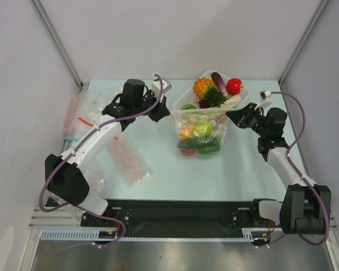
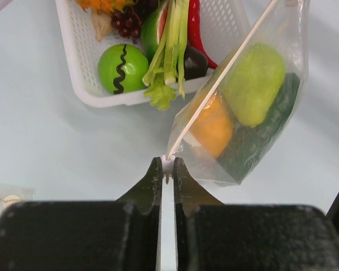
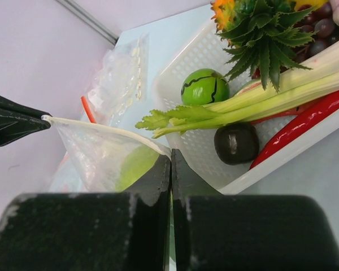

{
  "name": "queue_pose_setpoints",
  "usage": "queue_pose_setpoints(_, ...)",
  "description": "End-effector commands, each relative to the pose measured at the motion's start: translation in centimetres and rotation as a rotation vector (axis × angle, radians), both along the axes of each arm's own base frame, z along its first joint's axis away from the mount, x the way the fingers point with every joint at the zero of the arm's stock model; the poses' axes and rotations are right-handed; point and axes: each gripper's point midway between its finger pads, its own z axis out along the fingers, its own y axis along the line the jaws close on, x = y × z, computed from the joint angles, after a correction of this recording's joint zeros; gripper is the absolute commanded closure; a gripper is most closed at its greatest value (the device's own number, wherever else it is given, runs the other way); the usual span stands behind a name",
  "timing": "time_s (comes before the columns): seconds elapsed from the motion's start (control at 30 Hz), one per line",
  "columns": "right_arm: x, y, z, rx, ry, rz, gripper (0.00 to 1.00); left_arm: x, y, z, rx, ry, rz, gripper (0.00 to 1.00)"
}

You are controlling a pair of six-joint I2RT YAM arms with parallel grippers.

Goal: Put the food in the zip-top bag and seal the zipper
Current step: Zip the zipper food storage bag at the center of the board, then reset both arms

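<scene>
The clear zip-top bag (image 1: pixel 200 132) hangs stretched between both grippers just in front of the white basket (image 1: pixel 240 100). Inside it are an orange piece (image 2: pixel 212 127), a light green piece (image 2: pixel 254 84) and a dark green piece (image 2: pixel 263 132). The zipper (image 2: pixel 220 70) runs taut along the bag's top edge and looks pressed flat. My left gripper (image 2: pixel 167 164) is shut on the zipper's white left end. My right gripper (image 3: pixel 170 157) is shut on the bag's right top corner, where the zipper (image 3: pixel 107 129) ends. More food lies in the basket: a green ball (image 2: pixel 122 68), celery (image 3: pixel 282 90), a red chili (image 3: pixel 305 121), a pineapple (image 1: pixel 204 87).
A flat packet with pink-red blobs (image 1: pixel 129 161) lies left of centre and a clear packet with white dots (image 1: pixel 96 180) lies under and behind the left gripper. A thin red strip (image 1: pixel 86 121) and more clear packets (image 1: pixel 99 103) lie at the far left. Walls close in on both sides.
</scene>
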Motion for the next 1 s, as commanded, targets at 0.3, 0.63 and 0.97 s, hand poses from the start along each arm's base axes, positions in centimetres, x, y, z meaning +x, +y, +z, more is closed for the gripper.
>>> queue_pose_setpoints(0.3, 3.4, -4.4, 4.4, 0.001, -0.044, -0.309, 0.34, 5.0, 1.2, 6.5, -0.127, -0.129, 0.188, 0.26)
queue_pose_setpoints(0.63, 0.3, -5.9, 8.2, 0.054, 0.09, -0.446, 0.0, 2.1, 6.4, 10.1, -0.282, -0.156, 0.492, 0.0)
queue_pose_setpoints(0.97, -5.7, -5.0, 6.8, 0.117, 0.244, -0.446, 0.0, -5.6, 11.3, 6.0, -0.444, 0.074, 0.753, 0.0)
